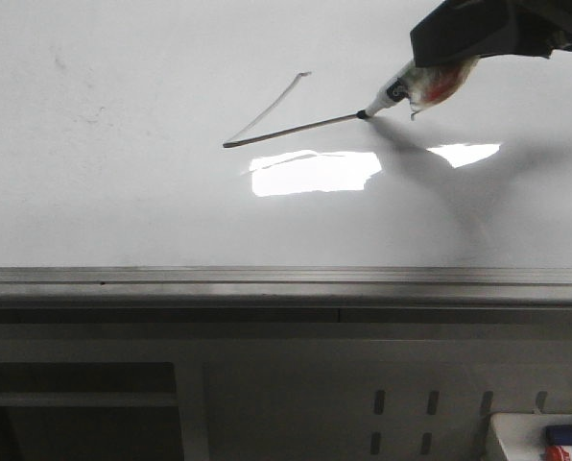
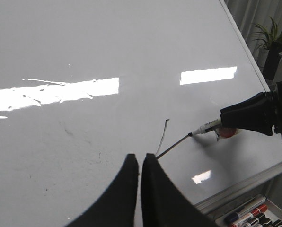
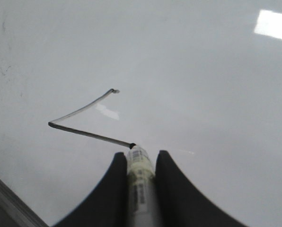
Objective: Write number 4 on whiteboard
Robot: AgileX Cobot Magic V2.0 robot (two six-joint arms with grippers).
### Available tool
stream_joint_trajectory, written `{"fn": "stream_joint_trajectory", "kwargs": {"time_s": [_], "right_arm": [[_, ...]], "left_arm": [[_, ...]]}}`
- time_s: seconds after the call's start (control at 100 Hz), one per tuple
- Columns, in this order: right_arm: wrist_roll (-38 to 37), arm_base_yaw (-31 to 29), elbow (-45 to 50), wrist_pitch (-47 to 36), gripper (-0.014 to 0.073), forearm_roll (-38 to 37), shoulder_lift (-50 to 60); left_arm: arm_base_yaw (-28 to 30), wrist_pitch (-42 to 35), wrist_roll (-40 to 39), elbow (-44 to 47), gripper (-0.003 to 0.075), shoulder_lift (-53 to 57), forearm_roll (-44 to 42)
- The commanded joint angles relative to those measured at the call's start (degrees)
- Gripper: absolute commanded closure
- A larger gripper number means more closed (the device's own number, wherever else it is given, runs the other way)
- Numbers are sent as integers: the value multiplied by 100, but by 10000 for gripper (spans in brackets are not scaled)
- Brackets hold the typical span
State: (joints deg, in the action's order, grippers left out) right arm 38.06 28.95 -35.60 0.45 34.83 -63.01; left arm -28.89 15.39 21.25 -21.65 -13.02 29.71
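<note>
Right end effector (image 3: 140,182) clamps marker (image 1: 393,92), tip on crossbar's end of number 4 (image 1: 286,117); left end effector (image 2: 139,165) closed, empty, hovering near whiteboard (image 1: 123,211).

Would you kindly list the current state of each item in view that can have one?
number 4: unfinished; slanted line and crossbar drawn, no vertical stem yet.
marker: uncapped, tip touching the whiteboard at the crossbar's end.
whiteboard: mostly blank, glossy with light glare.
right pincer: shut on the marker.
left pincer: shut, holding nothing, above the board.
spare markers: capped, lying in a tray beside the board.
</note>
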Motion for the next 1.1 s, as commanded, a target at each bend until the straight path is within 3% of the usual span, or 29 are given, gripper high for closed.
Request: {"fn": "stream_joint_trajectory", "kwargs": {"time_s": [0.0,0.23,0.45,1.09], "right_arm": [[141,-293,44,-425,640,-143,-103],[141,-231,-186,-45,640,-143,276],[141,462,-1018,266,640,-143,1060],[141,586,-1323,-101,640,-245,-349]], "left_arm": [[6,-467,6,-147,741,-53,116],[6,-467,6,-147,741,-53,116],[6,-470,6,-147,741,-53,116],[6,-470,6,-147,741,-53,116]]}}
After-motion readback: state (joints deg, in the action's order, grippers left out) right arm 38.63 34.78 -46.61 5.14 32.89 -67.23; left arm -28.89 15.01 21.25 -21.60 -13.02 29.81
